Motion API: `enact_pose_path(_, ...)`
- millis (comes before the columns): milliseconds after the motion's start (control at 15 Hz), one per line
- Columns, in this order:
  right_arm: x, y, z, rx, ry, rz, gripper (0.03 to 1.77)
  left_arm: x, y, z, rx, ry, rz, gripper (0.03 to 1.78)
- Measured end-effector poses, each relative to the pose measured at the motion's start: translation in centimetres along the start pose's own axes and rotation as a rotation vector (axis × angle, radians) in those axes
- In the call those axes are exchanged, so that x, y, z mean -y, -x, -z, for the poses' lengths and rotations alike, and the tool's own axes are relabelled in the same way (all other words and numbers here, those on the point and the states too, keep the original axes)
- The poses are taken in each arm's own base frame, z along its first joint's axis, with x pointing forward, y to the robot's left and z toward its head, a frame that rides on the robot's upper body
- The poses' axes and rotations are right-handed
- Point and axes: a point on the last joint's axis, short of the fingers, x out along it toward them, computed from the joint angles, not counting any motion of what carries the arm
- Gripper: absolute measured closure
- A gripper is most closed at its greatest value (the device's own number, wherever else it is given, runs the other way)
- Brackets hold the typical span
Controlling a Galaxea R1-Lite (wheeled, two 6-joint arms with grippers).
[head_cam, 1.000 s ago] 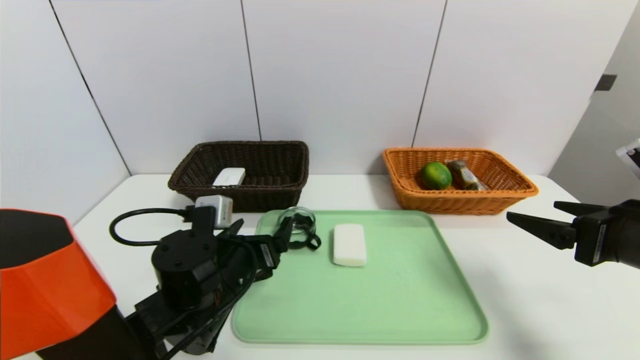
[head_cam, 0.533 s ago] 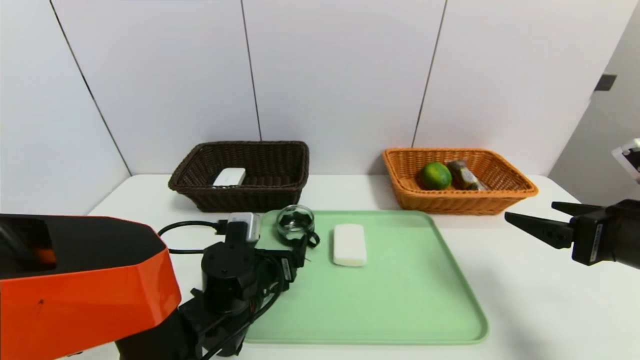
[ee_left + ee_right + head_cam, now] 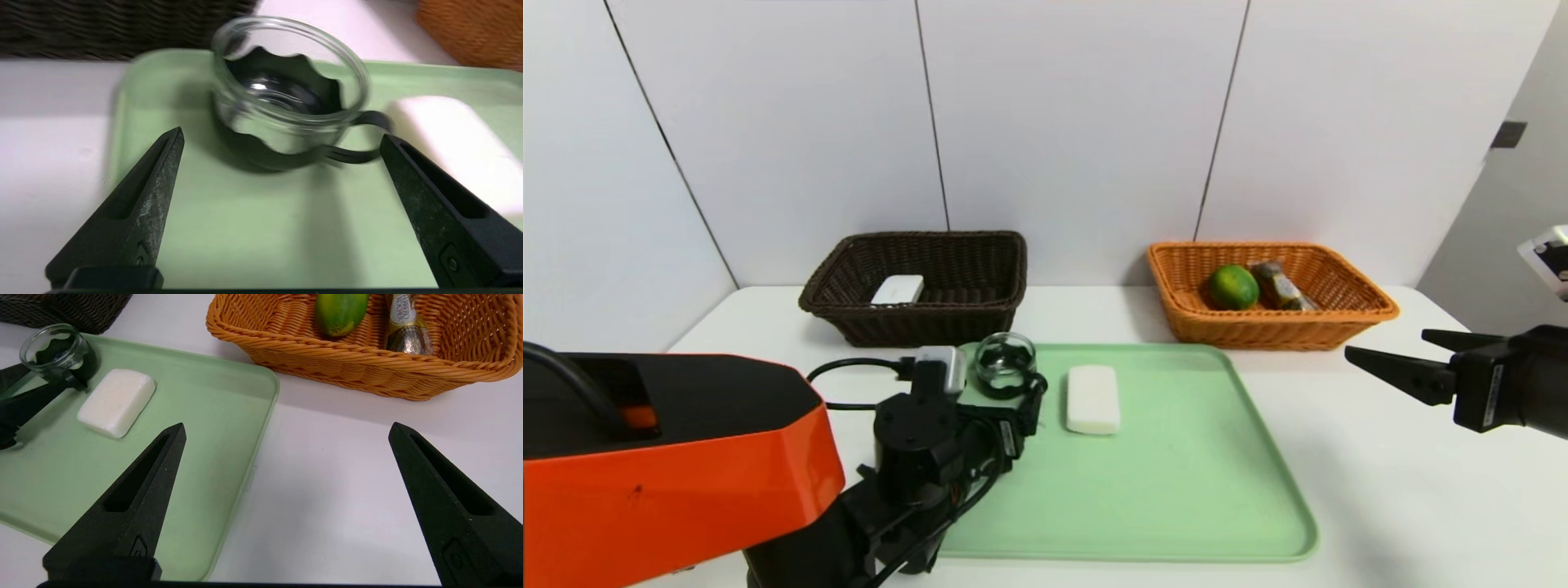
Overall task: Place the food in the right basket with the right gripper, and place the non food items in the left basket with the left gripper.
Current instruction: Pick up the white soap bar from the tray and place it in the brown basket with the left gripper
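Landmark: green tray (image 3: pixel 1160 490), on the table.
Left gripper (image 3: pixel 282 134): over the tray's far left part, fingers spread, glass cup just ahead of them.
Glass cup (image 3: pixel 286 114): on the tray, far left corner, black handle near one fingertip.
White bar (image 3: pixel 1093 400): on the tray, right of the cup.
Dark brown basket (image 3: pixel 915 327): behind the tray's left end; white case (image 3: pixel 898 290) inside.
Orange basket (image 3: pixel 1274 333): behind the tray's right end; lime (image 3: pixel 1233 287) and wrapped chocolates (image 3: pixel 1278 286) inside.
Right gripper (image 3: pixel 286 424): parked right of the tray, fingers spread.

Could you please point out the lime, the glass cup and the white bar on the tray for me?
Lime (image 3: pixel 1233 287): head view, middle of its green skin.
Glass cup (image 3: pixel 282 116): left wrist view, near side of its rim.
White bar (image 3: pixel 117 401): right wrist view, upper face.
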Motion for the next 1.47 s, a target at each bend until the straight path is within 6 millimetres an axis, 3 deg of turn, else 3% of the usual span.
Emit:
enact_pose_path(467, 0.0, 0.0, -0.2, 0.004, 0.001, 0.000, 0.09, 0.5, 1.8, -0.3, -0.020, -0.019, 0.034, 0.12)
enact_pose_path(800, 0.0, 0.1, -0.2, 0.010, 0.003, -0.005, 0.09, 1.0, 3.8, -5.4, 0.088, -0.155, 0.167, 0.12)
enact_pose_path(933, 0.0, 0.1, -0.1, 0.007, 0.002, -0.004, 0.09, 1.0, 4.3, -6.2, 0.065, -0.191, 0.201, 0.12)
enact_pose_path(1467, -0.1, 0.3, -0.1, 0.009, 0.003, -0.003, 0.09, 1.0, 3.4, -5.0, 0.082, -0.171, 0.210, 0.12)
